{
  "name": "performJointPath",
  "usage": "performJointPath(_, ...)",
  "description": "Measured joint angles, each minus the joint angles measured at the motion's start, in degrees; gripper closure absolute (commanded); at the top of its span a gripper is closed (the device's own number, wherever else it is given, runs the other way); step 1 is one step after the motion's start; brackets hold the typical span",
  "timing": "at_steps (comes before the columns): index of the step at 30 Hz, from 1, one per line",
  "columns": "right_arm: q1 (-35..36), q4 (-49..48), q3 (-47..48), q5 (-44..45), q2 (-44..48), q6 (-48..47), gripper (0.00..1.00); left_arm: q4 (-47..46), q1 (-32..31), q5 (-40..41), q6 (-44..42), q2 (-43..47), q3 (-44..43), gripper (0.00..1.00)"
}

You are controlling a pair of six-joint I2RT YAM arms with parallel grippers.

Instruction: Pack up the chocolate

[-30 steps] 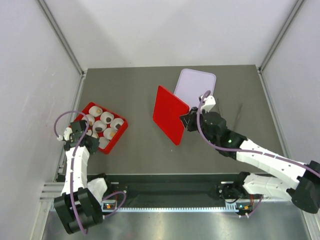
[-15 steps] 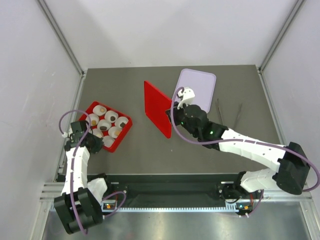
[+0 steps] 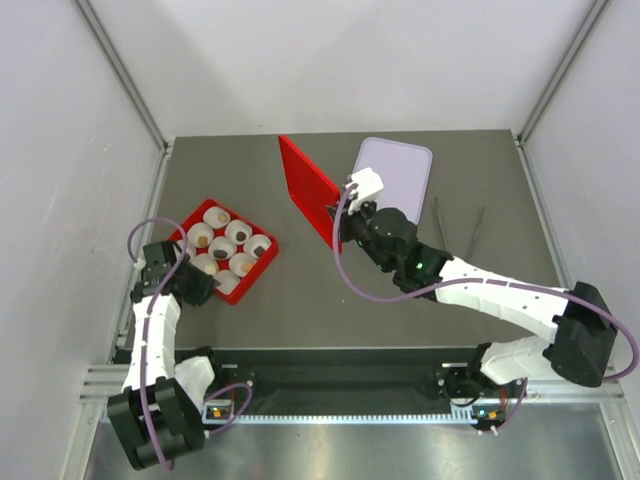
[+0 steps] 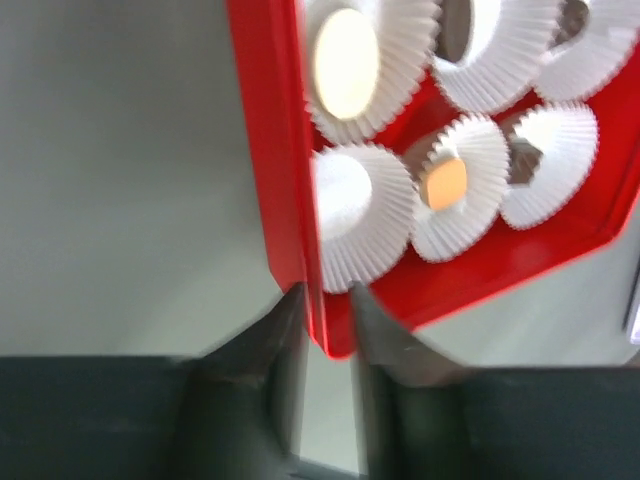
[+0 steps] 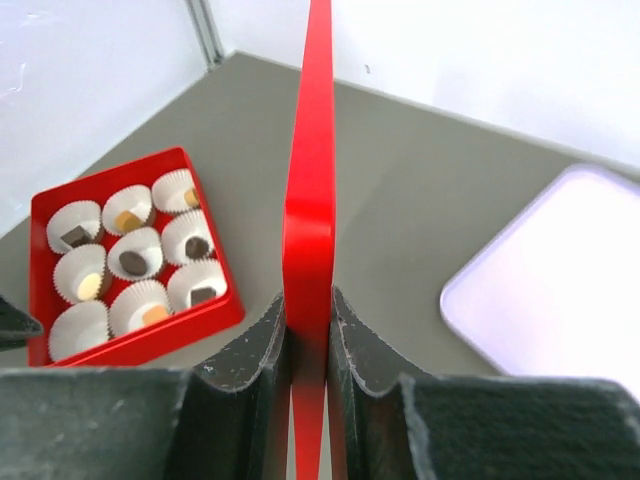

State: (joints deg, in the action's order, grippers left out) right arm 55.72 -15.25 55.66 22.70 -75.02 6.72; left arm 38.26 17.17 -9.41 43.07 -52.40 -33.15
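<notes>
A red tray point(image 3: 262, 267) holds several white paper cups, most with a small dark or tan chocolate point(image 3: 226, 245) inside. It also shows in the right wrist view point(image 5: 185, 325), with chocolates such as a dark one point(image 5: 133, 262). My left gripper point(image 3: 197, 288) is opening on the tray's wall point(image 4: 285, 180) at its near-left corner. My right gripper point(image 3: 340, 222) is shut on the flat red lid point(image 3: 305, 185) and holds it on edge above the table, right of the tray; the lid's rim point(image 5: 312, 190) runs up between the jaws.
A pale lilac tray point(image 3: 395, 172) lies at the back right, behind my right gripper; it shows in the right wrist view point(image 5: 560, 280). Two thin dark tools point(image 3: 440, 220) lie on the table to its right. White walls enclose the table.
My left gripper has dragged the red tray to the right and nearer the middle. My right gripper has carried the lid left and back, turning it more on edge.
</notes>
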Motion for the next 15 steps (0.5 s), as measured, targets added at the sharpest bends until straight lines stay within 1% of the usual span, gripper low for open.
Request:
performJointPath(1,0.50,-1.40,0.00,-0.09,-0.31,-1.95,1.00,0.57,-0.02,-0.48,-0.17,-0.02,-0.59,0.49)
performJointPath(4,2.34,-4.70,0.79,-0.24,-2.54,-8.28,1.00,2.16,-0.09,-1.60,-0.11,-0.76,-4.46,0.34)
performJointPath(5,2.95,-5.77,1.38,-0.35,-3.67,-10.29,1.00,2.38,-0.09,-1.92,0.17,-1.14,-5.99,0.30)
performJointPath(10,4.72,-9.25,5.75,-0.42,-9.70,-19.85,1.00,3.45,-0.09,-4.33,1.90,-4.96,-14.49,0.26)
performJointPath(15,6.23,-14.03,7.93,-0.28,-14.21,-30.38,1.00,3.34,-0.09,-7.78,3.72,-11.67,-26.58,0.20)
